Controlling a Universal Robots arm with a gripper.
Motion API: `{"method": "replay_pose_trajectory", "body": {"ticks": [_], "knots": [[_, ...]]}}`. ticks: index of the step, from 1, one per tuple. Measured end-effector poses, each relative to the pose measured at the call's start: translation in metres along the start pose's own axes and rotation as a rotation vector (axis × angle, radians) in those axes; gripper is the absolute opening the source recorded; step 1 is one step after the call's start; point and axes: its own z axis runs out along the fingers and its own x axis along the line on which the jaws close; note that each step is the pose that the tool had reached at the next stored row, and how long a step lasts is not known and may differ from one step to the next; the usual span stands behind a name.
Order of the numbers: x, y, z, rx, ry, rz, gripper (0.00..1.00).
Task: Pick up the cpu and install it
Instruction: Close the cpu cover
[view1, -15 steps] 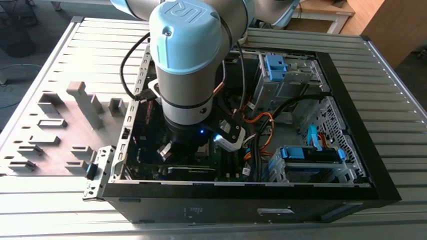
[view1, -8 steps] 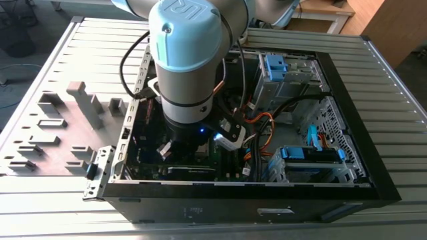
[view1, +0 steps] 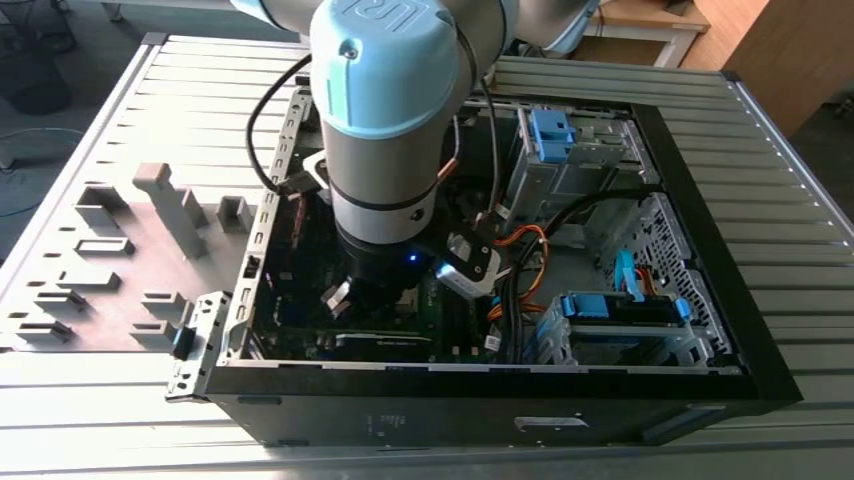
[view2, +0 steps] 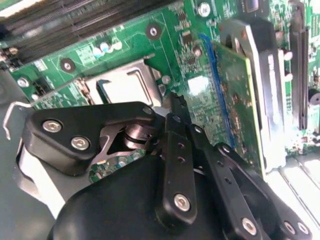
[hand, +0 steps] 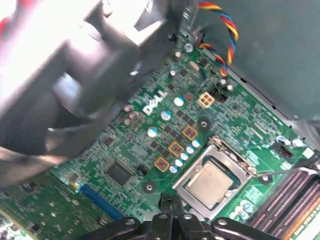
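Setting: a slatted aluminium bench (view1: 200, 90) carried everything, and its ribs ran lengthwise.
Case: a black PC case (view1: 467, 390) lay on its side with the open face up. It covered the bench's middle and the exterior view's right.
Fixture plate: a matt grey fixture plate (view1: 120, 260) with blocky upright holders sat along the bench's edge at the exterior view's left, just beside the case.
Arm: the arm (view1: 387, 120), a smooth grey tube with a pale blue cap, reached straight down into the case.
Gripper: the gripper (hand: 168, 200) was black, with jointed links and bright screws. Its fingertips were drawn together and nothing could be seen between them.
Cpu: the cpu (hand: 212, 182) (view2: 127, 89) was a flat square with a dull silver top. It lay level in its socket near the motherboard's edge.
Cpu to gripper: the cpu sat free of the gripper, and the tips hung just beside the socket's corner, apart from the chip.
Socket frame: a thin socket frame (hand: 231, 156) of bright stamped metal surrounded the cpu.
Motherboard: the motherboard (hand: 150, 145) was glossy green, studded with small round capacitors and dark chips.
Memory sticks: long dark memory sticks (hand: 295, 195) stood in ribbed rows beside the socket.
Wires: twisted wires (hand: 225, 25) in red, yellow, blue and black ran off the board's corner.
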Motion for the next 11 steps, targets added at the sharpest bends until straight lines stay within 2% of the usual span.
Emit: {"method": "replay_pose_trajectory", "body": {"ticks": [3,5,11], "knots": [[-0.0007,-0.0006,-0.0011,-0.0007,0.0000,0.000,0.11],[-0.0008,-0.0006,-0.0048,-0.0022,-0.0014,0.000,0.11],[-0.0012,-0.0005,-0.0256,-0.0035,-0.0025,0.000,0.11]]}}
